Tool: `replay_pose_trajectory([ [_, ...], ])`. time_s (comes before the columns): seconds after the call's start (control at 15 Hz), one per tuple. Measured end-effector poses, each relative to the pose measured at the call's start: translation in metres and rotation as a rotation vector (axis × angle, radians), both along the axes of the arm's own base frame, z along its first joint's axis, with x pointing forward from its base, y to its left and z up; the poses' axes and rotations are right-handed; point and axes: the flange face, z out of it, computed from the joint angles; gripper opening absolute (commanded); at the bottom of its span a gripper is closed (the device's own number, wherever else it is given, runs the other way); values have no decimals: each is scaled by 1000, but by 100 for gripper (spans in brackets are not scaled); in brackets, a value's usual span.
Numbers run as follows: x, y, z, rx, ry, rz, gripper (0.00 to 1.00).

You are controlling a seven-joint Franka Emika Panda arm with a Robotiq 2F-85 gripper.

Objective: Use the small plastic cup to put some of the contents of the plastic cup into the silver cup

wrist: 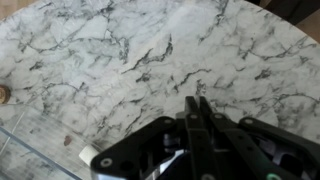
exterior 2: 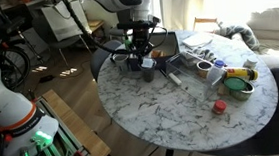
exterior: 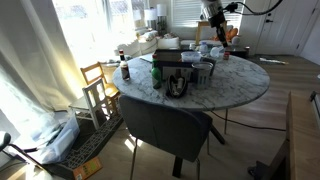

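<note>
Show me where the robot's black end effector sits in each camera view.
In an exterior view: the black end effector is small, at top right, by the table's far side.
In an exterior view: upper centre, over the table's far-left part.
Wrist view: bottom centre, fingers nearly together above bare marble.
Shared landmark: the round white marble table.

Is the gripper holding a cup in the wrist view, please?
No, the gripper has its fingers nearly together, most likely on something thin, above the marble tabletop.
</note>
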Motion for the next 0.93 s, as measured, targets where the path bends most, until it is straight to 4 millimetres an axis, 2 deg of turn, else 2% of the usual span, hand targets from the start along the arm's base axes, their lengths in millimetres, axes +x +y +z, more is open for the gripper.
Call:
replay_pose_trajectory([
  [0.4, 11, 11, -10, -120, -4, -43, 1],
  [0.93, 26, 40, -21, -262, 32, -30, 1],
])
